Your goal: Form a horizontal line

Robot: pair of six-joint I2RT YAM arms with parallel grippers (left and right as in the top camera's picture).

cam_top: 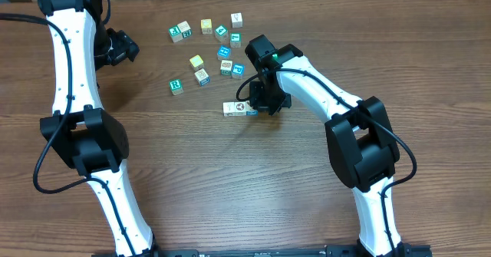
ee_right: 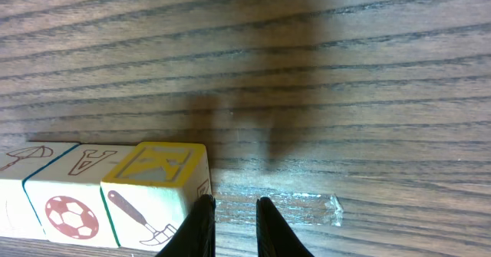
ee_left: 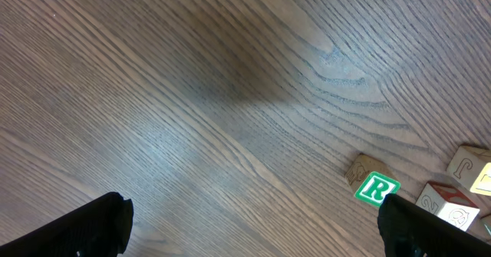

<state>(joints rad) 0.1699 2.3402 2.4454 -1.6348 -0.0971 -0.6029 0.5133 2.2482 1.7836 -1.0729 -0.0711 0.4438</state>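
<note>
Evidently mid-build: right gripper (ee_right: 234, 228), closed on nothing, sits just beside the horizontal line (cam_top: 236, 109); left gripper (ee_left: 257, 230) gapes idle; next move needs another loose cube (cam_top: 201, 76)

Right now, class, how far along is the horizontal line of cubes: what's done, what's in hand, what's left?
Done: three cubes touch in a straight row, ending in the yellow K cube. In hand: nothing is gripped; the right arm's fingers, nearly shut, stand beside that cube's outer end. Left: possibly a fourth from the loose cubes scattered beyond; the left arm's fingers are open over the table.
</note>
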